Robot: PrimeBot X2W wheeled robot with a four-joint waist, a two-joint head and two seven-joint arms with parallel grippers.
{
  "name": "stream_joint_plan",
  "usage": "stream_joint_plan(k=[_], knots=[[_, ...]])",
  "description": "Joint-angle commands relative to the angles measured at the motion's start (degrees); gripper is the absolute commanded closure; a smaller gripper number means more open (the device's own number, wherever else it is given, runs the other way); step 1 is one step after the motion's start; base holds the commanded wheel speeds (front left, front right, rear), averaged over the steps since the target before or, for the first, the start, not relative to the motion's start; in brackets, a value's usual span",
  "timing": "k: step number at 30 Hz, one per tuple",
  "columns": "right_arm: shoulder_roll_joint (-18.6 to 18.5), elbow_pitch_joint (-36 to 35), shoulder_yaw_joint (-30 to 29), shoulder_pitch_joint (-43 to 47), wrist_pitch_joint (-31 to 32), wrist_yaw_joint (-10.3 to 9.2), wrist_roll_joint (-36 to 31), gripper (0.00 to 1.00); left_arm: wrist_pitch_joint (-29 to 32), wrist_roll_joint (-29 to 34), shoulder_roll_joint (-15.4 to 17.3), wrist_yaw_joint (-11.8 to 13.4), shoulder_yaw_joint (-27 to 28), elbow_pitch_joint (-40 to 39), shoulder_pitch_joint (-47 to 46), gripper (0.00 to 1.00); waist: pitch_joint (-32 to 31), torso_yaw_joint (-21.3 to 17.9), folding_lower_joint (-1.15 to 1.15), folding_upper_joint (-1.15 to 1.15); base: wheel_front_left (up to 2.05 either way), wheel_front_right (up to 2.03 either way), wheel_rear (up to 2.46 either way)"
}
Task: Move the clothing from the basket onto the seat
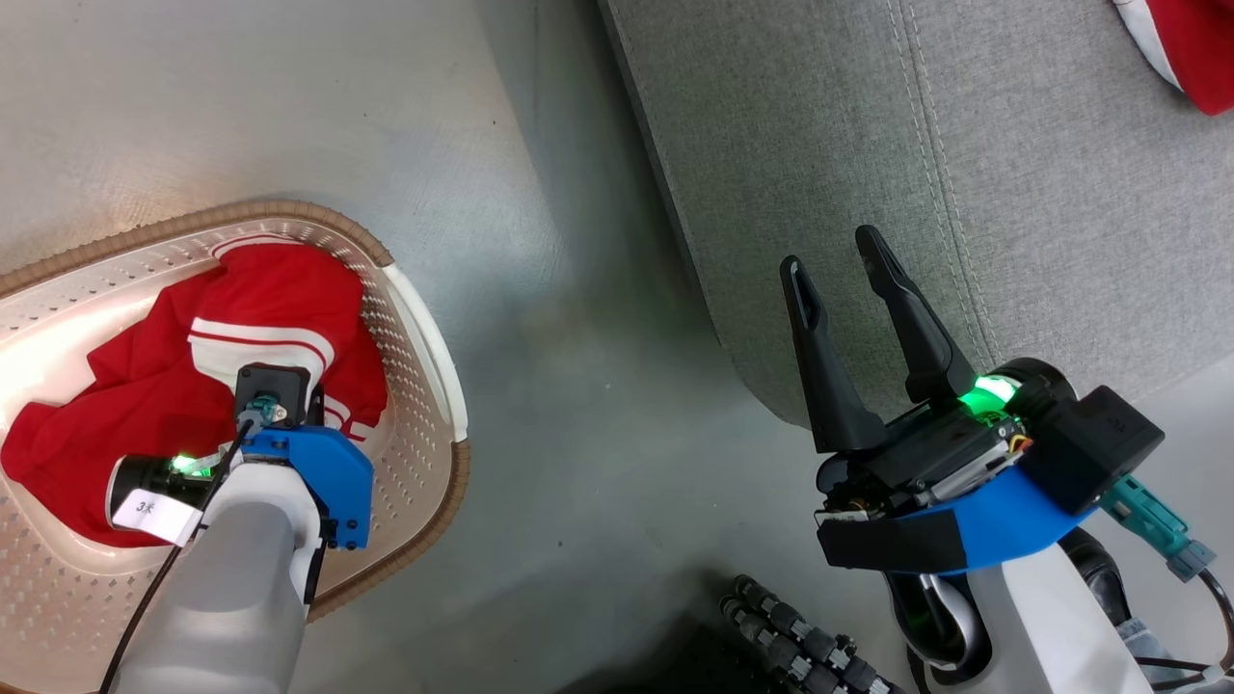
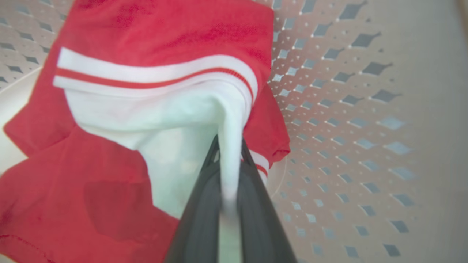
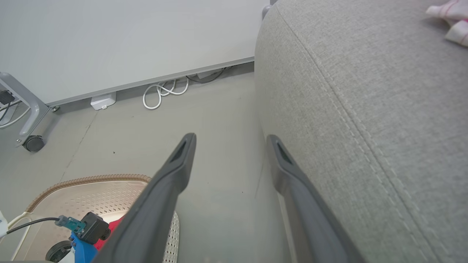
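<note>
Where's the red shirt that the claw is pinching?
The red shirt lies in the white laundry basket, lower left in the head view, left of the grey sofa; the left claw is shut on its white panel.

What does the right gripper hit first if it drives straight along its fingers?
Probably bare floor between the seat and the basket. The right gripper, open, points down that gap; the seat's side runs close beside one finger, so it might graze first. Depth unclear.
</note>
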Motion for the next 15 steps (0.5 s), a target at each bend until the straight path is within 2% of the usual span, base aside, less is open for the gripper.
stream_joint_plan(k=[1,15], knots=[[0.1,-0.1,0.0,0.5,-0.2,0.03,0.0,0.0,-0.2,-0.2,0.1,-0.1,0.1,0.1,-0.7,1.0,0.0,0.0,0.0,0.0,0.0,0.0,0.0],[0.1,1.0,0.9,-1.0,-0.2,0.03,-0.1,0.0,-2.3,-1.9,0.4,-0.6,0.0,0.9,-1.3,1.0,-1.6,-0.7,0.0,0.0,0.0,0.0,0.0]])
